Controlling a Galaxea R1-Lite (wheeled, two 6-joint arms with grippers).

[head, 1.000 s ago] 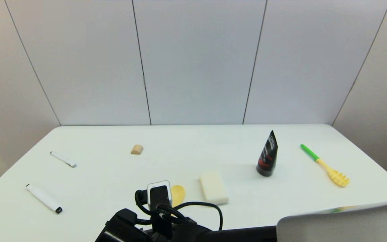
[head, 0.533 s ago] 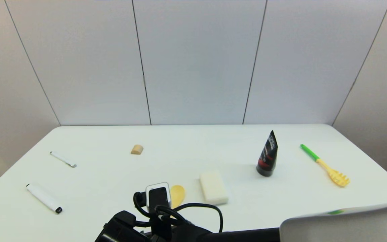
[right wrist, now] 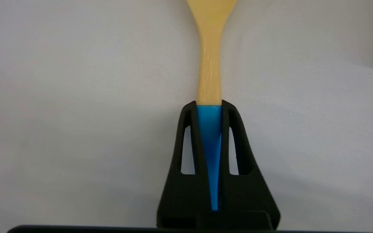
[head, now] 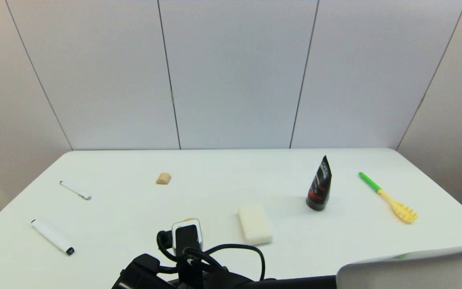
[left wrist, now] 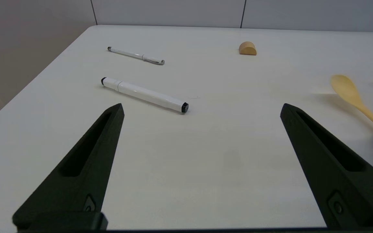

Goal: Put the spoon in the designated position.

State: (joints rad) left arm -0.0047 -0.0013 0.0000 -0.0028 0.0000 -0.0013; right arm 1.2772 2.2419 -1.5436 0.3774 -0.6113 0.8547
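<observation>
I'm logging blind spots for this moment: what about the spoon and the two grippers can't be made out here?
- Head view: the spoon shows only a sliver; the right arm's wrist camera covers the rest.
- Head view: the right gripper is under that arm; the left gripper is out of frame.
- Right wrist view: the spoon's bowl is cut off by the picture's edge.
- Left wrist view: the spoon's blue end is past the edge.
- No view settles whether the spoon touches the table.

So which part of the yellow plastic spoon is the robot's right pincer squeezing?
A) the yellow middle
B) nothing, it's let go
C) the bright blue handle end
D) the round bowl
C: in the right wrist view, the right pincer is shut on the blue handle end of the yellow plastic spoon.
</observation>
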